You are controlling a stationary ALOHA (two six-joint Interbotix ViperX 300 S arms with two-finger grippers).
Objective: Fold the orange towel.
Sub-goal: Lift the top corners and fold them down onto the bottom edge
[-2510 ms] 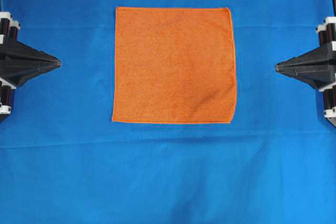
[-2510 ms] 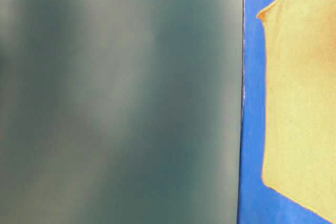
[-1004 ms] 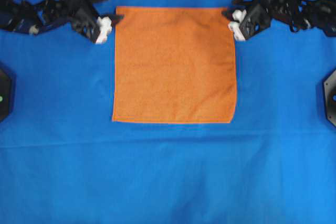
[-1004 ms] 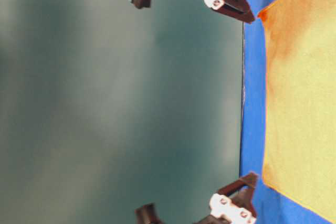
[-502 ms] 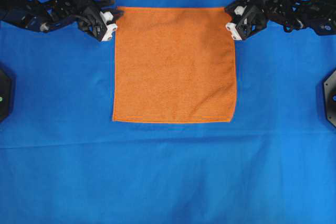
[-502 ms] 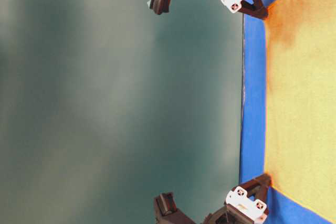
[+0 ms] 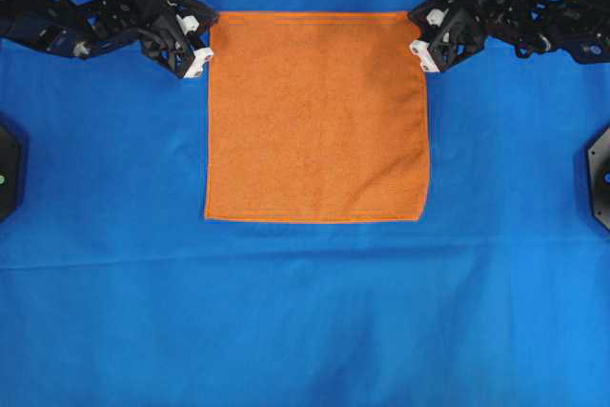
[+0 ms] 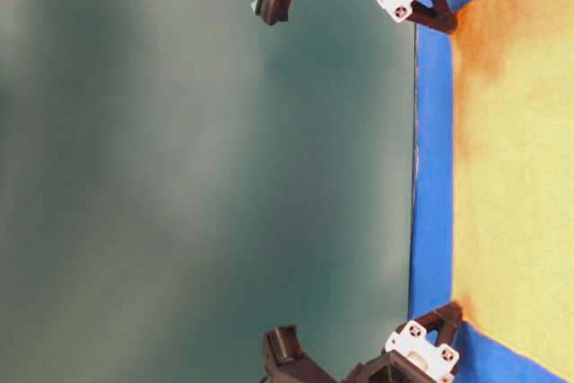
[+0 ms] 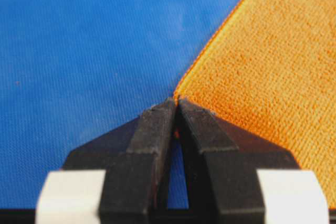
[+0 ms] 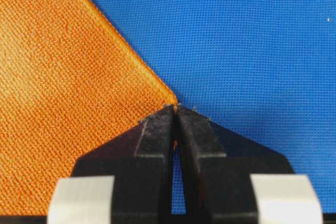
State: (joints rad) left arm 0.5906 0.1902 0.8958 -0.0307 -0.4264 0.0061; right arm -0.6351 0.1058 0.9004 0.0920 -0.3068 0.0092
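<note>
We read no brand, label or writing anywhere. The orange towel (image 7: 316,117) lay flat and square toward the far edge of the blue-covered counter (image 7: 305,321), its sides parallel to the counter's edges, neither axis longer. Our left claw (image 9: 176,103) was clenched on its far left corner, our right claw (image 10: 175,107) clenched on its far right corner.
</note>
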